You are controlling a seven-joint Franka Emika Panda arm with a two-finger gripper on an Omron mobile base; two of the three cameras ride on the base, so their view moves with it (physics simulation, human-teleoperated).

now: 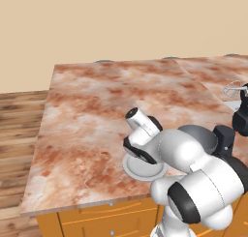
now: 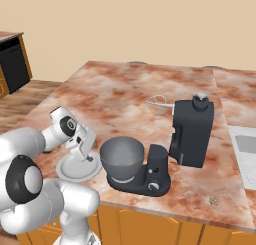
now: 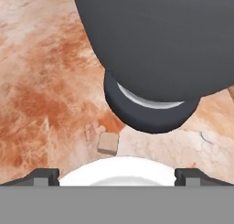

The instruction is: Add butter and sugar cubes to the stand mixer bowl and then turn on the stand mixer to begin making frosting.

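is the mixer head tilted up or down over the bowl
Tilted up: the stand mixer head stands raised, its whisk pointing sideways, clear of the stand mixer bowl.

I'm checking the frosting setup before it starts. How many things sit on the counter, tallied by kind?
Stand mixer: 1
Stand mixer bowl: 1
Plate: 1
Small tan cube: 1
Total: 4
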